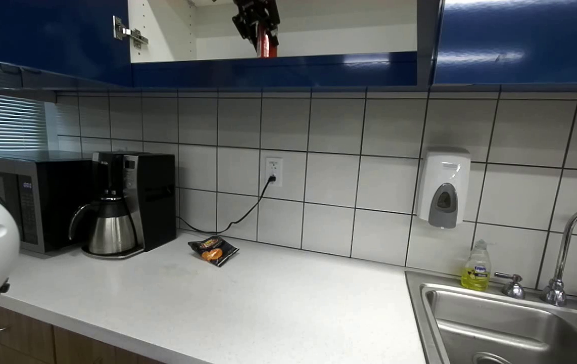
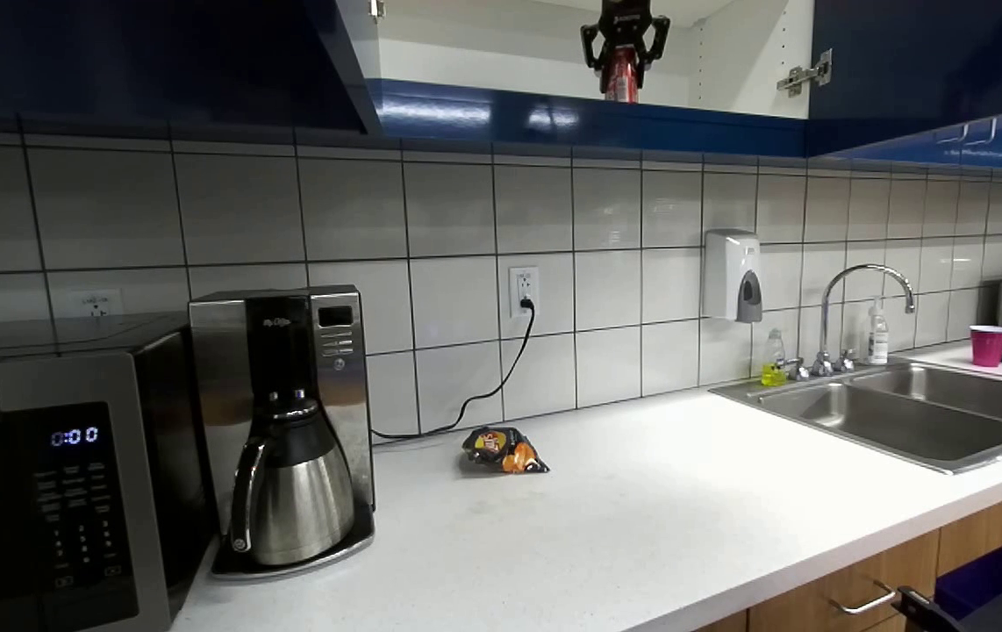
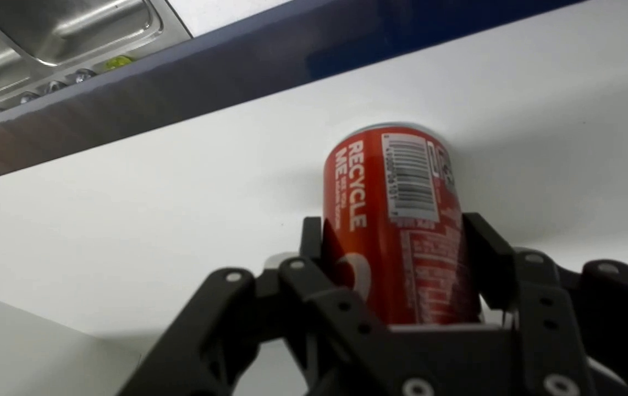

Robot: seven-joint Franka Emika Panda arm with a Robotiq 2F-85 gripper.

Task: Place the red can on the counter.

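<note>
The red can stands upright inside the open wall cabinet, in both exterior views, with its foot hidden behind the blue cabinet edge. It also shows in the other exterior picture and in the wrist view, with pale lettering and a barcode. My gripper is around the can from above, one finger on each side, closed against it. The can's lower end is at the white shelf; whether it touches cannot be told. The white counter lies well below the cabinet, and a corner of it shows in the wrist view.
The blue cabinet edge runs along the shelf front, and open blue doors flank it. A coffee maker, a microwave and a dark packet stand on the counter. The steel sink is at its end.
</note>
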